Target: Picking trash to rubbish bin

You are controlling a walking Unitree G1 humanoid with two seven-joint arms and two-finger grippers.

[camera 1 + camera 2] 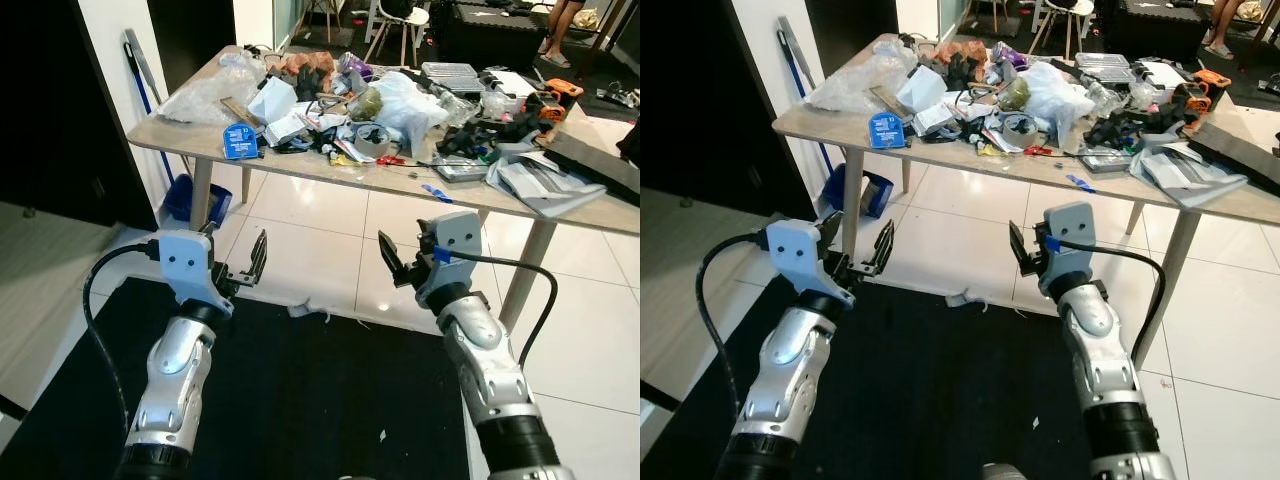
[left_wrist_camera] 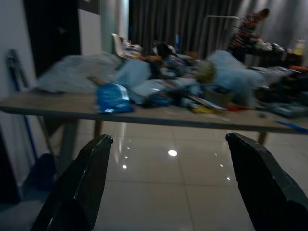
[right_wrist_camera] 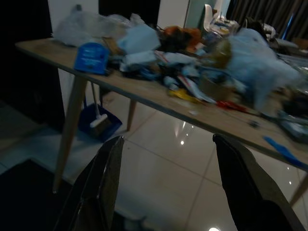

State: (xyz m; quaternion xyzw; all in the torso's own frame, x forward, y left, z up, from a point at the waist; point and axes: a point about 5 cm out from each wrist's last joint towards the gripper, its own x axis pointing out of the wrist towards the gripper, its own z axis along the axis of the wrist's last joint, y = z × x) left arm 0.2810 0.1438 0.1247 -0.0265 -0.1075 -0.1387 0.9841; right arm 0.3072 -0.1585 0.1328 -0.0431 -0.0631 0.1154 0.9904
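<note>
1. Your left pincer (image 1: 245, 268) is raised, fingers spread, empty, short of the bench (image 1: 190, 138).
2. Your right pincer (image 1: 400, 262) mirrors it, likewise open.
3. Trash (image 1: 340, 110) is heaped on the bench, far ahead.

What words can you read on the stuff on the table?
No text can be read.
The blue packet at the table edge carries white print, too small and blurred to read.
The papers in the pile show marks, also too small to read.
</note>
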